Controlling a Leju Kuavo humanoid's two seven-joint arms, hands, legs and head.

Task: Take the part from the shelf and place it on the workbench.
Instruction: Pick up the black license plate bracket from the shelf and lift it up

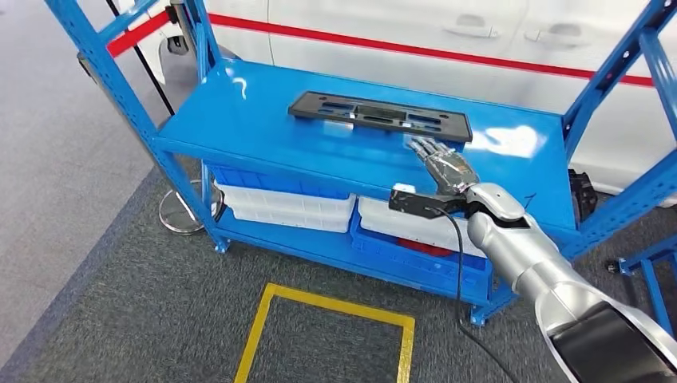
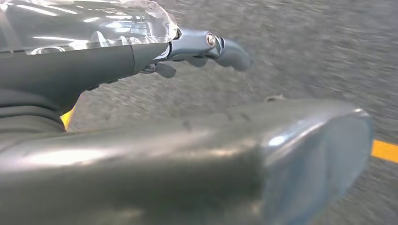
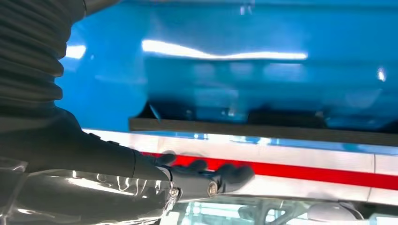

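A long flat black plastic part (image 1: 379, 116) lies on the top board of the blue shelf (image 1: 239, 120). My right hand (image 1: 445, 166) reaches over the board with its fingers stretched out, the tips just short of the part's right end, holding nothing. The right wrist view shows the same hand (image 3: 206, 178) a little way from the part's dark edge (image 3: 263, 127). My left hand (image 2: 94, 65) hangs over the grey carpet, its fingers loosely apart and with nothing in it.
White bins (image 1: 287, 203) in blue trays (image 1: 415, 255) fill the lower shelf. Blue uprights (image 1: 120, 88) stand at the shelf's corners. Behind it is a white vehicle with a red stripe (image 1: 399, 44). A yellow square (image 1: 327, 335) marks the carpet in front.
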